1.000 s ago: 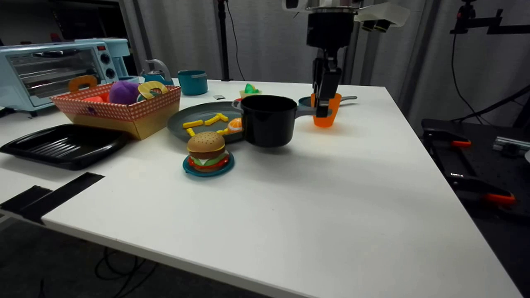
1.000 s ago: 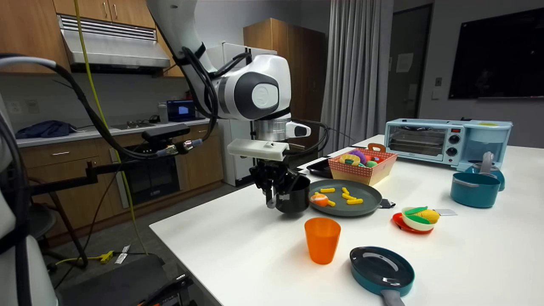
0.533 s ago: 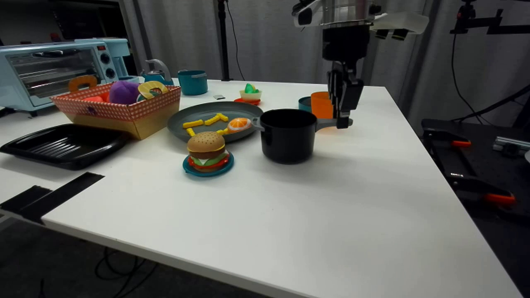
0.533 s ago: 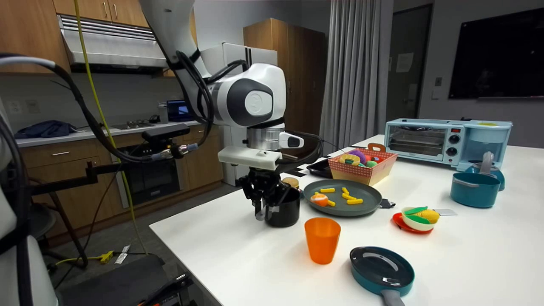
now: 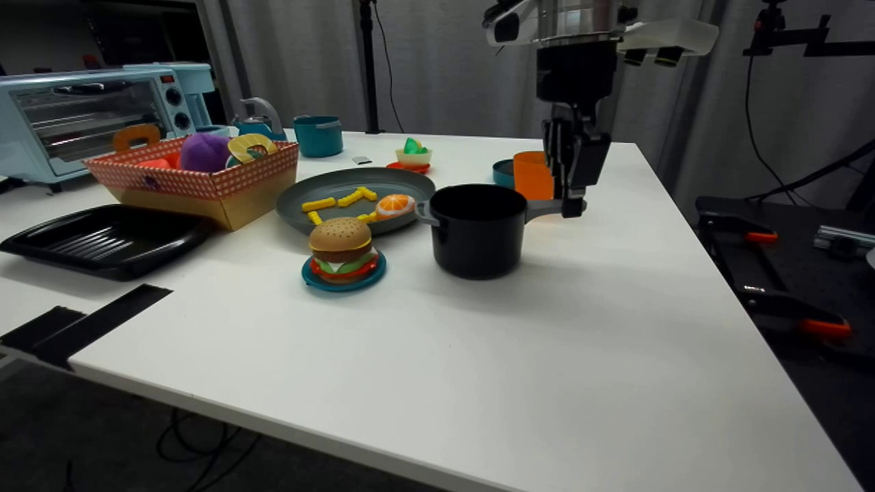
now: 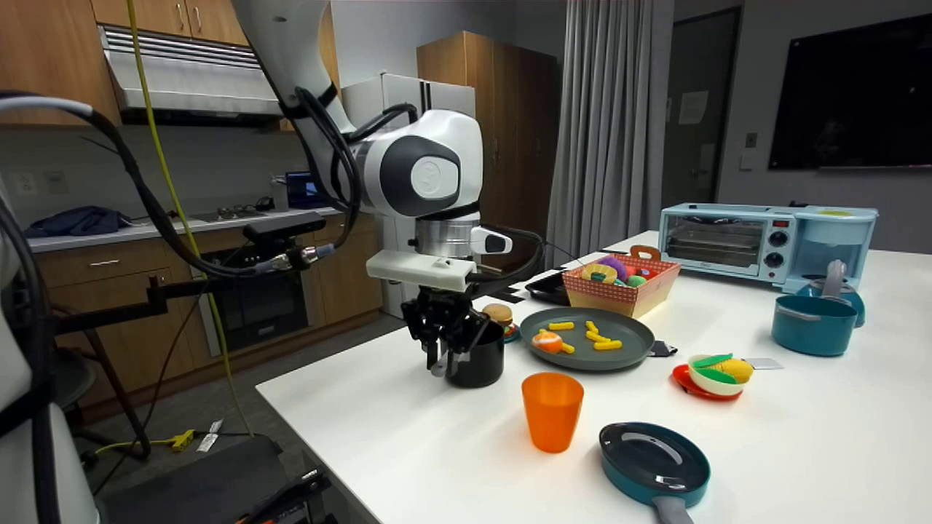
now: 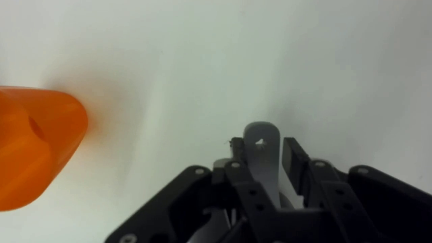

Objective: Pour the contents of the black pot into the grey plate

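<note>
In an exterior view, the round grey plate (image 5: 328, 184) is bearing yellow sticks (image 5: 318, 204); right of it, the black pot (image 5: 477, 236) is standing upright on the tabletop (image 5: 478, 376), my pincer (image 7: 263, 146) loosely straddling its grey handle (image 7: 265, 168), a slim gap showing.

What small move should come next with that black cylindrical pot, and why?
Probably open the black jointed end effector wider: a gap shows beside the straight grey handle, the pot seems set down upright, and yellow sticks lie on the round dark grey plate.

Black pot (image 5: 478, 239), grey plate (image 5: 342, 182), orange cup (image 6: 552, 413), red-and-white checked basket (image 5: 188, 186)
</note>
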You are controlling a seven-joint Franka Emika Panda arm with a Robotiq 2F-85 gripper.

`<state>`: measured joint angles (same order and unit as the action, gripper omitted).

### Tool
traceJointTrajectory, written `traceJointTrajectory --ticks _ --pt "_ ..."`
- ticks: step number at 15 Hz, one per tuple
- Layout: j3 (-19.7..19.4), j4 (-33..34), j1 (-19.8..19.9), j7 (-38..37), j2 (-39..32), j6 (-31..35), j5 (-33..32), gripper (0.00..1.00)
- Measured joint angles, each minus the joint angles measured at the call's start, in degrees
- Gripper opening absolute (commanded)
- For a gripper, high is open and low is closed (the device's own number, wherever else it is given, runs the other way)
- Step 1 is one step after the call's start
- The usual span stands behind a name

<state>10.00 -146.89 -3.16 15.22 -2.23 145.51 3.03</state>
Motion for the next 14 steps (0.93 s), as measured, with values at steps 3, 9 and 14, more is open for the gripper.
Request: traceJointTrajectory --ticks 3,9,14 --pt "0.0 -0.34 -0.57 0.48 0.0 -0.67 0.0 0.9" --pt "-0.04 -0.47 -0.82 2.04 0.03 -1.21 1.83 1.0" --pt "-1.48 -0.43 -0.78 3.8 1.78 -1.95 7.76 1.0"
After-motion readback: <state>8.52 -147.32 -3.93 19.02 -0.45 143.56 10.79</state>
